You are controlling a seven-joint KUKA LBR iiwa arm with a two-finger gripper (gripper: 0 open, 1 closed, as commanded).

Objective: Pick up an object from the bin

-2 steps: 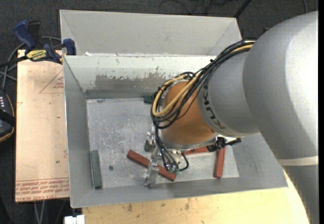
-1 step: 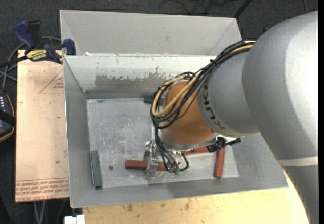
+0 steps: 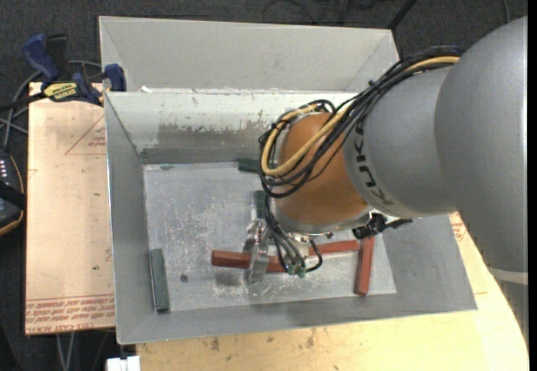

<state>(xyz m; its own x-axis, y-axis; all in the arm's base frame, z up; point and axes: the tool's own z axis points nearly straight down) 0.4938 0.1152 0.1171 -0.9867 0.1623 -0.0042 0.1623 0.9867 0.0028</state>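
My gripper [image 3: 258, 260] is low in the front middle of the bin, under the orange wrist cover. A red-brown stick [image 3: 226, 259] lies flat on the bin floor, and its right end runs up to the gripper. To the gripper's right, another red-brown length [image 3: 337, 248] comes out from beneath the cover. I cannot tell whether it is the same stick. A third red-brown stick [image 3: 363, 269] lies nearly upright in the view at the front right.
A grey-green flat bar [image 3: 158, 279] lies along the bin's left wall near the front. A small dark green piece [image 3: 249, 164] rests against the back wall. The arm and its cables cover the right middle of the bin.
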